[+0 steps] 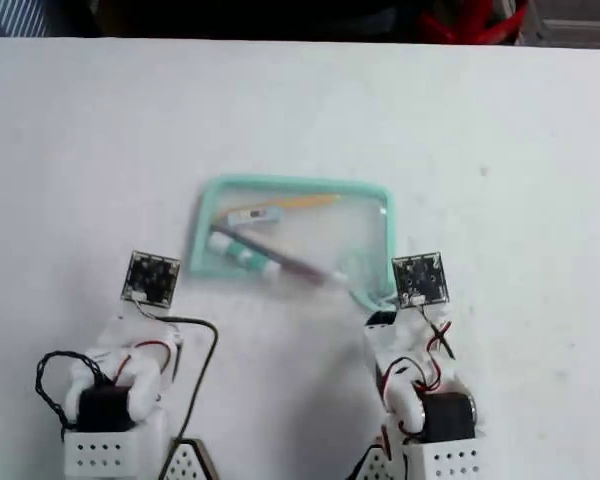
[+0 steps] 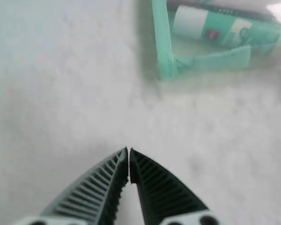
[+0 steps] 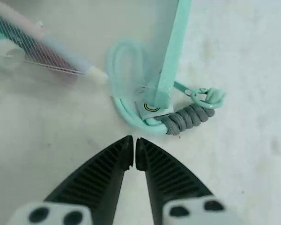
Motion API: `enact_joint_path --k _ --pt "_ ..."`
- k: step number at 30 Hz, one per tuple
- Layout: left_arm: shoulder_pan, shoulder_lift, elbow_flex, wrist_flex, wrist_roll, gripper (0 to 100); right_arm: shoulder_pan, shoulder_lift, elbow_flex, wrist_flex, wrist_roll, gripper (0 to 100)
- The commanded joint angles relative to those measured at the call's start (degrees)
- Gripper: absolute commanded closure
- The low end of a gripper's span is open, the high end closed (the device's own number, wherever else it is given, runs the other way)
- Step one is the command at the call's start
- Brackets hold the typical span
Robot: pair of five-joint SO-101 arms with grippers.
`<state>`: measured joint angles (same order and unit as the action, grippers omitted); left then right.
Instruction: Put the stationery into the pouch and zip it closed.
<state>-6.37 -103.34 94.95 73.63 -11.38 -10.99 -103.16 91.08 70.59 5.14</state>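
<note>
Left gripper point(image 2: 129, 157): fingers clenched together, holding nothing, over bare table point(image 2: 61, 93) near the pouch point(image 1: 292, 186) corner. Pouch lies flat between both arms, stationery point(image 1: 242, 250) inside. Right gripper point(image 3: 134, 150): clenched, holding nothing, just beside the pouch's cord loop point(image 3: 131, 121).

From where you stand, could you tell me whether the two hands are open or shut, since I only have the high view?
Observer: The left hand is shut and empty, over bare table.
Operator: Thank you. And the right one?
Observer: The right hand is shut and holds nothing.
Operator: What lies just ahead of it?
Observer: A mint cord loop with a grey coiled wrap sits at the corner of the pouch, a little apart from the fingertips.
</note>
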Motion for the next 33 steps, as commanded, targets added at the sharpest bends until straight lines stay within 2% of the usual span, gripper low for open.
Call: enact_joint_path --k 1,4,9,33 --pt "0.1 0.7 2.1 -0.7 -0.1 98 0.1 0.0 0.1 3.4 0.5 97.9" --pt "-3.1 0.7 2.2 -0.8 -0.1 98 0.4 0.0 0.3 4.4 0.5 98.1" --pt "-8.1 0.7 2.2 -0.8 -0.2 98 5.9 0.0 3.9 2.9 0.5 97.8" --pt "-8.1 0.7 2.2 -0.8 -0.2 98 7.5 0.0 5.8 2.2 0.4 97.8"
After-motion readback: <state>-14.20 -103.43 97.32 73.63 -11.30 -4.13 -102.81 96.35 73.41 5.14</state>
